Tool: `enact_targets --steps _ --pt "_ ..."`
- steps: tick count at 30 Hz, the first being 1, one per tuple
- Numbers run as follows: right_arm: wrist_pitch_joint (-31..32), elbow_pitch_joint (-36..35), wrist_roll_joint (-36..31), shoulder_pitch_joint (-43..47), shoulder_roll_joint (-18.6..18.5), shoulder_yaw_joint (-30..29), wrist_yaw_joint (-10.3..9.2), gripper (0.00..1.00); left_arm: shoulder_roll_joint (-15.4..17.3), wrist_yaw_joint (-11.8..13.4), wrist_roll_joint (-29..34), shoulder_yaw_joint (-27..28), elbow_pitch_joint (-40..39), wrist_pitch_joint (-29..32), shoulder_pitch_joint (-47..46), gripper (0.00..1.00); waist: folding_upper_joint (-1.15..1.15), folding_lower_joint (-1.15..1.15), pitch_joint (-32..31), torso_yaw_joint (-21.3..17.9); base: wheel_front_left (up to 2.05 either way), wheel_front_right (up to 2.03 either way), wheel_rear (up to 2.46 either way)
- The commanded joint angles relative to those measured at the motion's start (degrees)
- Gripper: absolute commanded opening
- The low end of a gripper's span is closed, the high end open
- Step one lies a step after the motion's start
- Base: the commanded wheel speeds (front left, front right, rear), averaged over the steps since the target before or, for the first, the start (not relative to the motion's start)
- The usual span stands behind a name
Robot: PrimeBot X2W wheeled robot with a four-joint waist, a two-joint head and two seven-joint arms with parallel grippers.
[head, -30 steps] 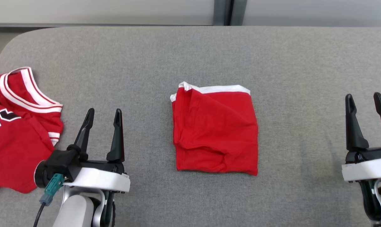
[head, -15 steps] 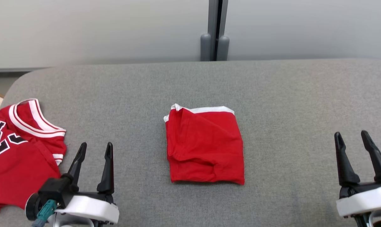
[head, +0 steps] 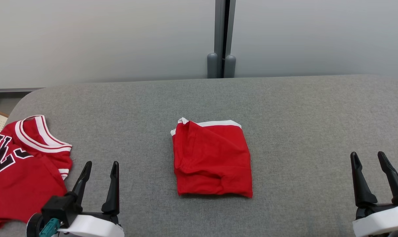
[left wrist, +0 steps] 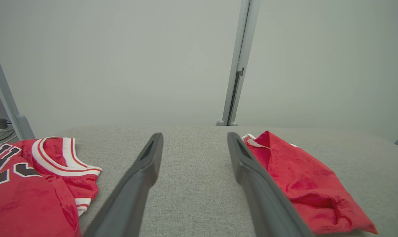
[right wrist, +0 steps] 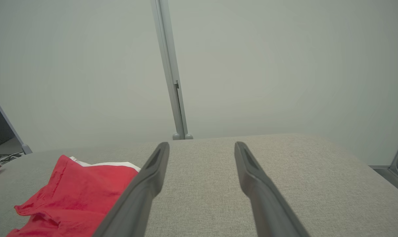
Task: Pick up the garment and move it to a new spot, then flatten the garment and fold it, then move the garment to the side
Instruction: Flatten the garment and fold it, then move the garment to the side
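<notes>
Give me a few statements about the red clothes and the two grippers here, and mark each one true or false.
1. The folded red garment lies on the grey padded surface, between the two grippers. True.
2. The left gripper is shut on the garment. False: it is open, holds nothing and is apart from the cloth.
3. A red jersey with white trim and black lettering lies at the robot's left. True.
4. The right gripper rests on the folded garment. False: it is open and off to the robot's right, apart from it.
5. The garment's white band runs along its near edge. False: it runs along the far edge.
</notes>
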Motion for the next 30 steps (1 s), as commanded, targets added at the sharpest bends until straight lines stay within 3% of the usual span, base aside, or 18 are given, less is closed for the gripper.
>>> enact_targets --steps 1,21,26,30 --pt "0.08 -0.04 -0.34 0.57 -0.02 -0.25 -0.02 1.00 0.34 0.32 -0.41 0.06 -0.10 0.02 0.30 1.00 0.00 0.00 -0.10 0.05 0.00 0.00 0.00" --pt "1.55 -0.36 -0.95 0.73 0.17 -1.00 -0.02 1.00 0.29 1.54 -0.44 -0.82 -1.05 0.09 -0.15 1.00 0.00 0.00 0.00 0.36 0.00 0.00 0.00" --pt "2.67 0.76 -1.17 -0.90 -0.70 -1.52 -0.02 1.00 -0.48 1.06 0.07 -1.88 -1.99 -0.56 -3.63 1.00 0.00 0.00 3.33 3.59 0.00 0.00 0.00" --pt "3.66 2.97 -0.65 -3.90 -1.52 -0.94 -0.02 1.00 -1.80 0.16 0.44 -3.79 -1.98 -1.55 -8.01 1.00 0.00 0.00 7.84 8.55 0.00 0.00 0.00"
